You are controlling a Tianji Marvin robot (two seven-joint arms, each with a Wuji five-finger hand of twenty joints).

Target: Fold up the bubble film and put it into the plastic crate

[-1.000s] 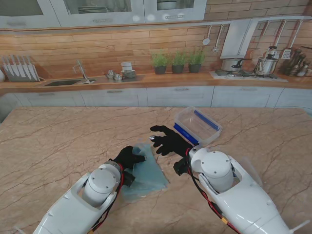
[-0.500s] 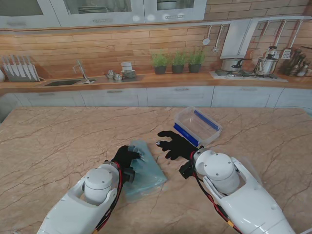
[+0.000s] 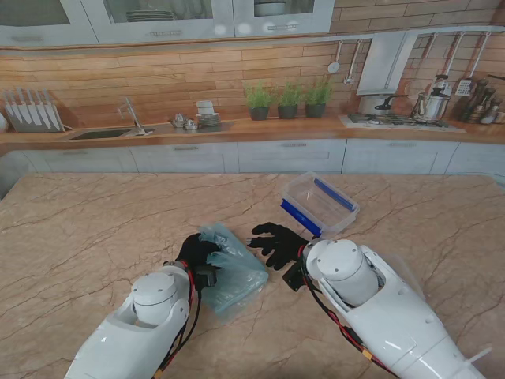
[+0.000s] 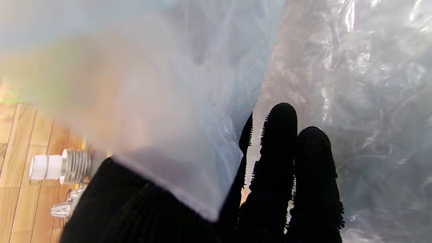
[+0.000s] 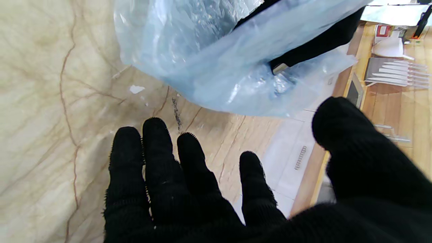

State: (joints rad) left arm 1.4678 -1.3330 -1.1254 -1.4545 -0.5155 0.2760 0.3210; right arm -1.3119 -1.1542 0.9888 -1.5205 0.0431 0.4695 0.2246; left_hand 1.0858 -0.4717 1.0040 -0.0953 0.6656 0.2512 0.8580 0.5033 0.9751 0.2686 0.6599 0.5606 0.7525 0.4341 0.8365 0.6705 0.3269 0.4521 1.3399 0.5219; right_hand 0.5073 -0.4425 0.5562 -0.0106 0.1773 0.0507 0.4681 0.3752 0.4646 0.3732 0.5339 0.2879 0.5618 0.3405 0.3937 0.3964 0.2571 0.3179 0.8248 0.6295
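Left hand [image 3: 197,251] curled closed (fingers together), right hand [image 3: 276,239] flat, its fingers spread apart.

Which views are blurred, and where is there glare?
Left wrist view: bubble film close to the lens is a soft blur, with small glints on its wrinkles. Right wrist view: right hand and film sharp. Stand view: evenly lit, sharp.

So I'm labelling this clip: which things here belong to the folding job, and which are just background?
Belongs to the job:
bubble film, held by the left hand
plastic crate, on the table to the right
right hand, fingers spread beside the film, holding nothing

Just lying about:
potted herbs
knife rack
sink tap
pots on the stove
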